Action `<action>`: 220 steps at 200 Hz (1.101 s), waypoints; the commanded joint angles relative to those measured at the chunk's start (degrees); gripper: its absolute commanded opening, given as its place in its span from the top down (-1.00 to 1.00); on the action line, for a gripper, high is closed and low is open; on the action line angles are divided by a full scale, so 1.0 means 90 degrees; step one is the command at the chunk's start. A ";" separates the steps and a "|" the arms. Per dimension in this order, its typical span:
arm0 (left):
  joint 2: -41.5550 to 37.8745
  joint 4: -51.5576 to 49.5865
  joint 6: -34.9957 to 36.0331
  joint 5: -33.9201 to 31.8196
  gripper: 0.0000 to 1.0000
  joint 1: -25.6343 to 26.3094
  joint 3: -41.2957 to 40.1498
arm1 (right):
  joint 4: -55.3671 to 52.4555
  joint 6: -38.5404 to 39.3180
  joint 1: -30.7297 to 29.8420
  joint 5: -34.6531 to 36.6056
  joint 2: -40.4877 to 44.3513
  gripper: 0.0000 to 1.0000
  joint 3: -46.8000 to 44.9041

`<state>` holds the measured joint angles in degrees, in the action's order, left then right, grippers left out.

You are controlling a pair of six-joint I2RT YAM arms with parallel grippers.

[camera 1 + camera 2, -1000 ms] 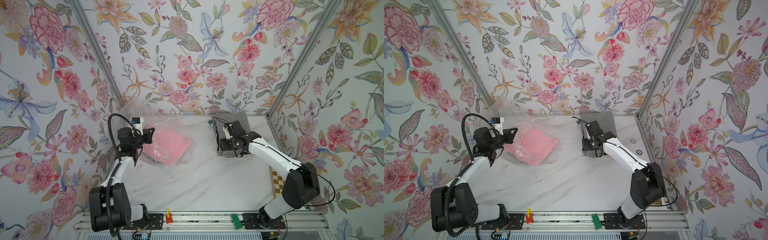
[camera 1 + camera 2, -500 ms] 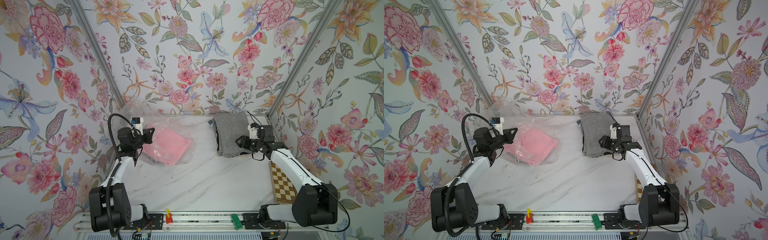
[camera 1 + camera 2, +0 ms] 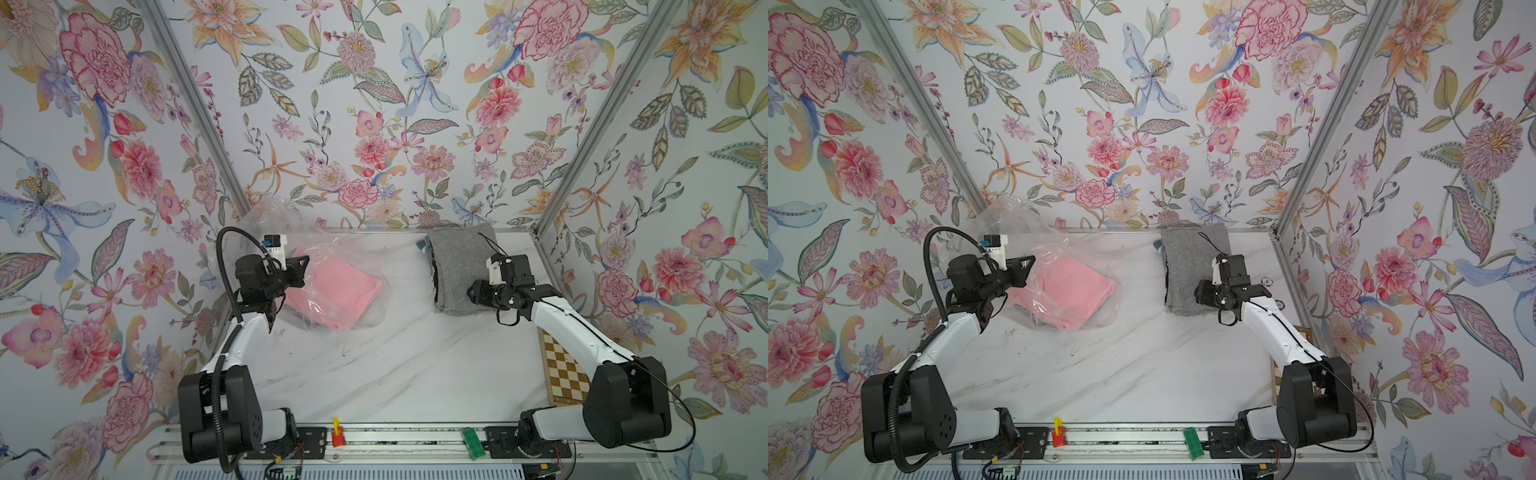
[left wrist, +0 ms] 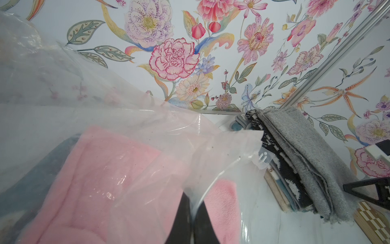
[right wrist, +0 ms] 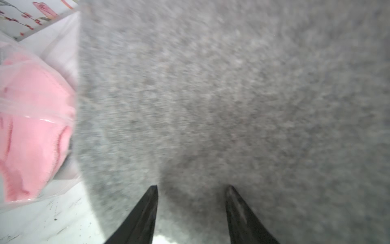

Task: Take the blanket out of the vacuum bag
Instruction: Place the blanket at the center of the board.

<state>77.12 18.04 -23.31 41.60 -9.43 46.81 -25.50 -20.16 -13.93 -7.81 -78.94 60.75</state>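
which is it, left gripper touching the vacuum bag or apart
Touching: the left wrist view shows the left gripper pinching a fold of the vacuum bag.

On the table, vacuum bag far left, blanket inside it, stack of folded blankets far right, board nearer at the right edge, left gripper at the bag's left side, right gripper over the stack's near end.

Right tool swung rightward, now over near part of grey blanket
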 commanded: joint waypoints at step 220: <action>0.0053 -0.0079 0.0222 -0.0084 0.91 -0.0106 0.0229 | 0.1736 -0.0182 0.0792 -0.1752 -0.2132 -0.14 0.2766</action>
<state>77.38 17.63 -22.85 41.58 -9.50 46.92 -15.44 -19.66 -9.82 -20.47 -92.97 83.64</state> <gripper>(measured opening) 0.048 0.578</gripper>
